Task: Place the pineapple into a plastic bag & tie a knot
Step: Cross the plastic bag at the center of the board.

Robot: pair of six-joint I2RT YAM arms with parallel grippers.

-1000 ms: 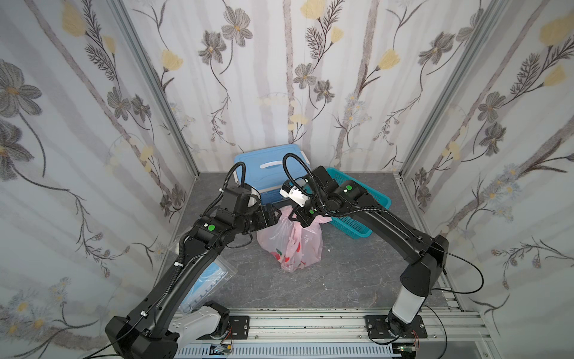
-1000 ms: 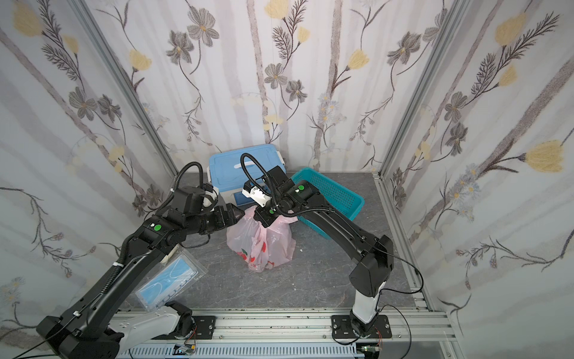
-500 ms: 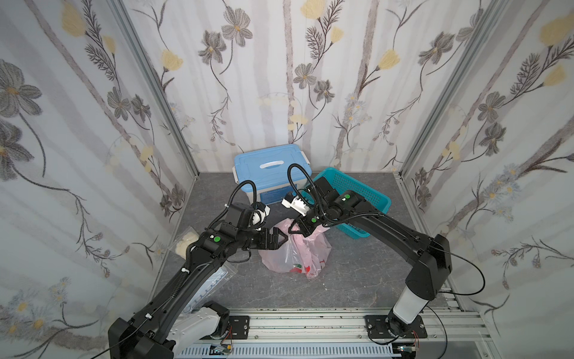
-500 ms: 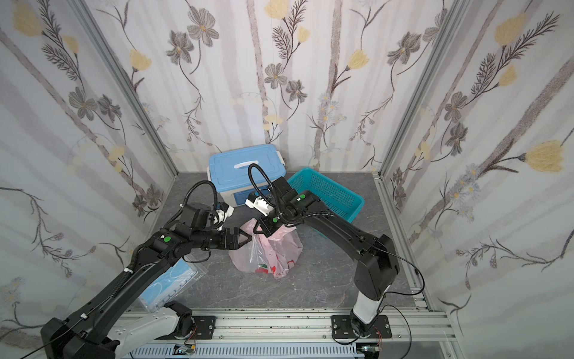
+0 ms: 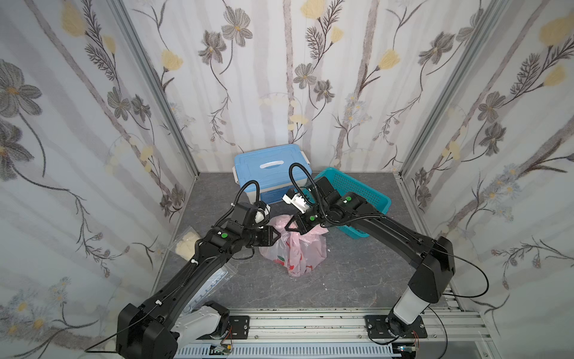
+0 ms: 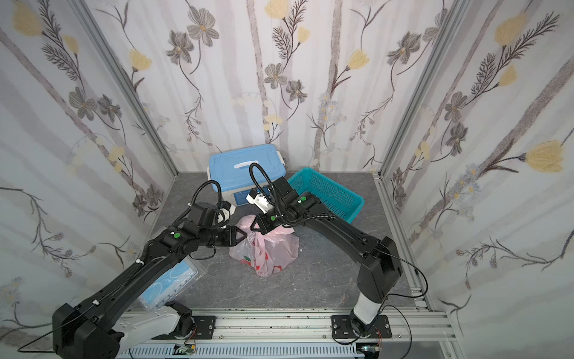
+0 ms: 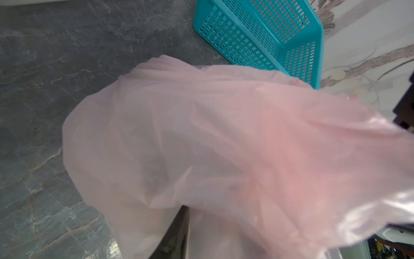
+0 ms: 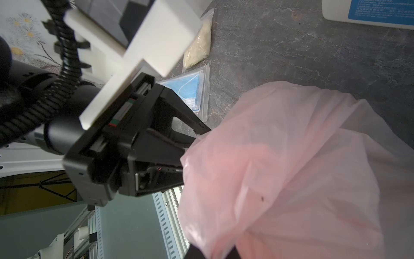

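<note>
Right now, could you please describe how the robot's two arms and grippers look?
The left arm and right arm are matte black with white base segments and a green dot near each wrist. Ribbed black cables loop to white wrist cameras. The left gripper and right gripper have black, tapered fingers.

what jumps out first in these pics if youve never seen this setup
The pink plastic bag, printed with red fruit, stands mid grey table. Over it the right gripper pinches its top while the left gripper presses in from the side. Behind stand a teal basket and a blue box, against floral walls.
</note>
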